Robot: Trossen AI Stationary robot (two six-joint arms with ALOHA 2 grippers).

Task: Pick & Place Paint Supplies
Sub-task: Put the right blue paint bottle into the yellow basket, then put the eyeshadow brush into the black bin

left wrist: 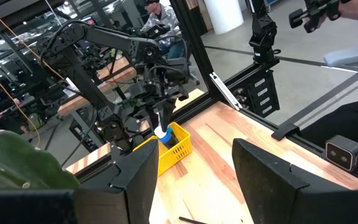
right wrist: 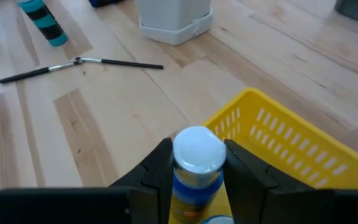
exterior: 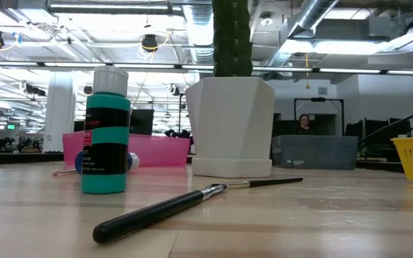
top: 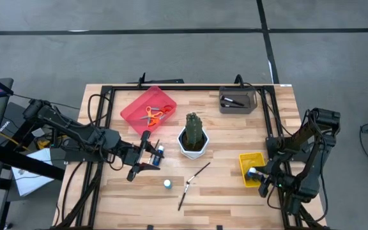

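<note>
Paintbrush [exterior: 185, 204] before cactus [exterior: 231, 36], seemingly apart.

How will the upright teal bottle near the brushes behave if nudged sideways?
The teal bottle stands tall on a narrow base, so it probably tips rather than slides. Being round, it would likely roll once down, maybe toward the paintbrush lying nearby. It looks like light plastic.

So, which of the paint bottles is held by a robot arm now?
The bottle with a white cap between the jaws of the right gripper, at the yellow basket. The teal bottle stands free on the table, and another lies by the left gripper.
</note>
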